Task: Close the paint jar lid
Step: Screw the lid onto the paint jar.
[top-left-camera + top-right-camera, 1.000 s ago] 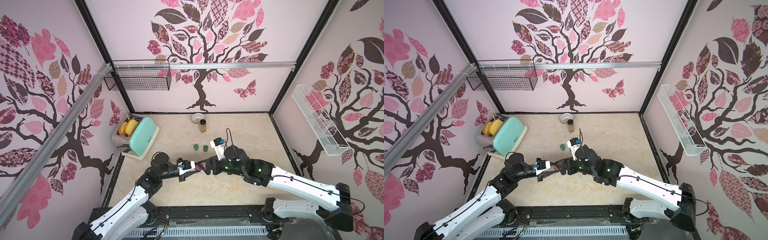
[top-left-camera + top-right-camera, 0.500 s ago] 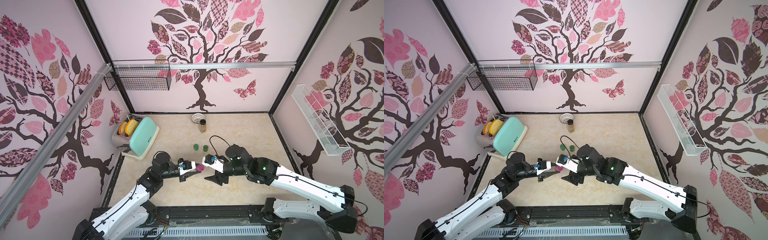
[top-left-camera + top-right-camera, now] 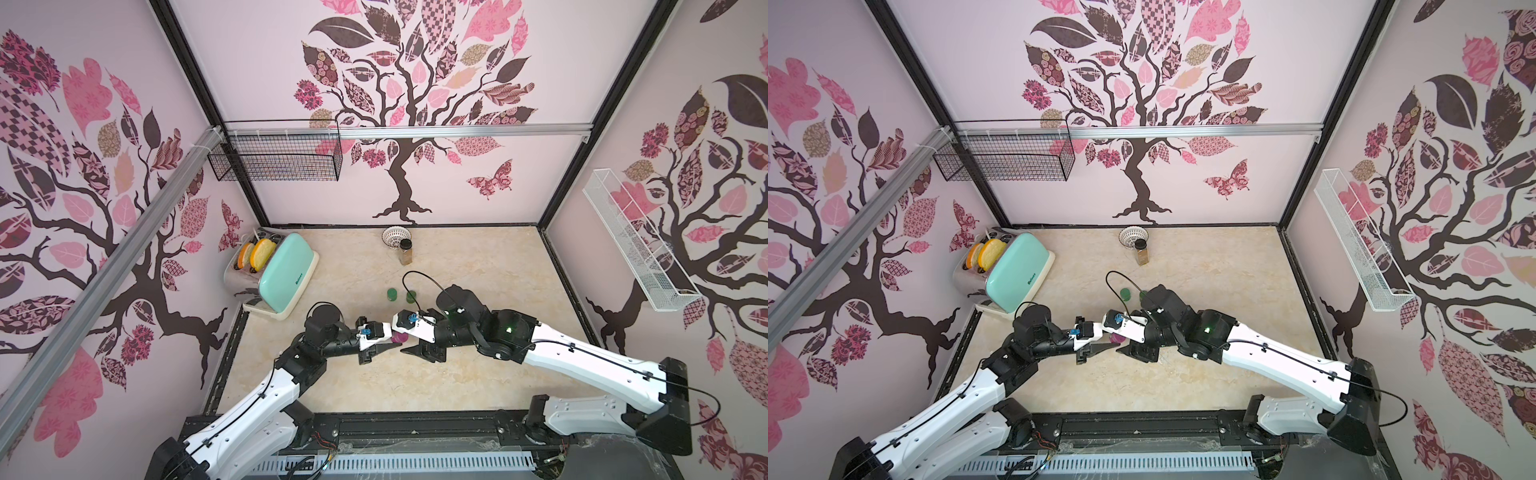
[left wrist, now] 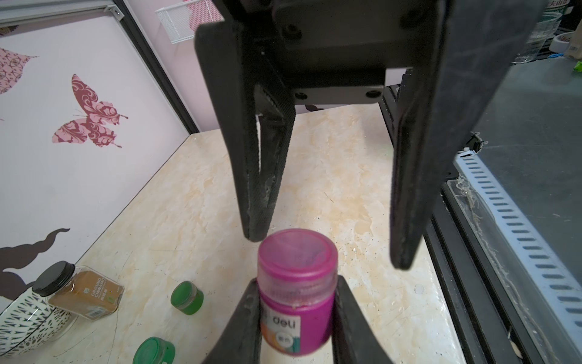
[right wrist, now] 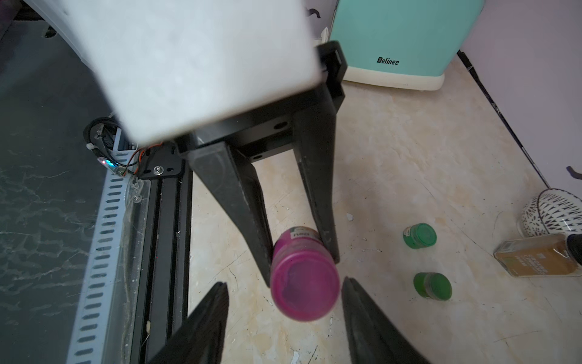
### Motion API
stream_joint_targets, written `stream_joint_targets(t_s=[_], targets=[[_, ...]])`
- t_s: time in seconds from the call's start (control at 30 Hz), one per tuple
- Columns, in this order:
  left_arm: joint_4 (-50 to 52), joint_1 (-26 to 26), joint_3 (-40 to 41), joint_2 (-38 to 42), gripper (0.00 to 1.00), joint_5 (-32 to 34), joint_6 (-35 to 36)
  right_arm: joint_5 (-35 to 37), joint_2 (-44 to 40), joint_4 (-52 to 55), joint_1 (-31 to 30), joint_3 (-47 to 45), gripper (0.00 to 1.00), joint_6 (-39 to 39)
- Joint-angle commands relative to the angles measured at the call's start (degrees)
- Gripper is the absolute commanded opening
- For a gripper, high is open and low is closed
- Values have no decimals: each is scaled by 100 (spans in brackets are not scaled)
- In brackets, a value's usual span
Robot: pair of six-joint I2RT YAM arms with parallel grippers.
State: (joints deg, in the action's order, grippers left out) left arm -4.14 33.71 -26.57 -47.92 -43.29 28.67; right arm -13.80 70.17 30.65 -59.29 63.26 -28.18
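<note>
While left pincer (image 4: 296,282) grips paint jar (image 4: 297,312): marble tabletop (image 3: 478,266), pink decal walls (image 3: 457,199).

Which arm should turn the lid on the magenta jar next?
Right. The right gripper faces the lid, jaws open either side; the left gripper is shut on the paint jar body.

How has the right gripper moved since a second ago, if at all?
Yes. The right gripper has rolled: its white camera mount, earlier up beside the green jars, has swung away from them and now sits over the magenta jar.
</note>
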Motion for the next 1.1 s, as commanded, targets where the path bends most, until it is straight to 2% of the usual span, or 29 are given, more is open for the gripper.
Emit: stream_joint_targets(t_s=[0.0, 0.27, 0.37, 0.53, 0.6, 0.7, 0.8, 0.87, 1.07], targets=[[-109, 12, -148, 28, 25, -92, -14, -13, 87, -95, 42, 258, 55, -47], [-107, 20, -147, 28, 25, -92, -26, -76, 155, -95, 132, 328, 38, -23], [-96, 21, -145, 48, 25, -84, -23, -97, 163, -104, 163, 330, 27, 51], [-91, 21, -138, 72, 25, -57, -4, -153, 207, -287, 163, 300, 17, 613], [-80, 23, -139, 83, 25, -44, 9, 19, 244, -487, 163, 293, 7, 1217], [-74, 21, -138, 116, 25, 9, 19, 320, 342, -626, 112, 414, 0, 2459], [-70, 21, -134, 143, 25, 37, 40, 1020, 497, -653, -89, 594, 0, 3911], [-49, 22, -138, 156, 25, 55, 48, 1480, 657, -541, -192, 748, 0, 5235], [-40, 21, -130, 235, 24, 84, 76, 1411, 1068, -619, -373, 1080, 0, 8059]])
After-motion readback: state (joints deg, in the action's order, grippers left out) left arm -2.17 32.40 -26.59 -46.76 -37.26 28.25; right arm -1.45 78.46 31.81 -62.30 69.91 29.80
